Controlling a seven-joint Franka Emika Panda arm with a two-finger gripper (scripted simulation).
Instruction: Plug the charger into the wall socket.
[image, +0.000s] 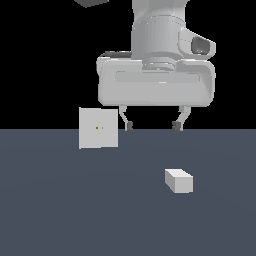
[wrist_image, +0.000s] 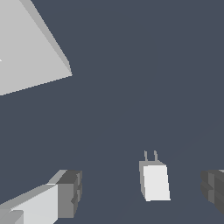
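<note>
Pincer (image: 152, 125) of our grey arm hangs spread wide and empty above the dark slate desk (image: 60, 210); we judge the grasp turns on the small off-white box-shaped charger (image: 179, 180), lying low between the fingertips in the wrist view, its two thin prongs (wrist_image: 150, 155) pointing away, well apart from the flat off-white square wall socket (image: 98, 128).

The charger (image: 179, 180) is plain off-white, its side faces a shade greyer, with two thin grey prongs in the wrist view. The socket (image: 98, 128) is a flat off-white panel with a tiny orange dot at its centre. The floor (image: 60, 210) is dark slate blue against a black background. The gripper (image: 152, 125) is light grey with dark grey pads (wrist_image: 70, 193).
</note>
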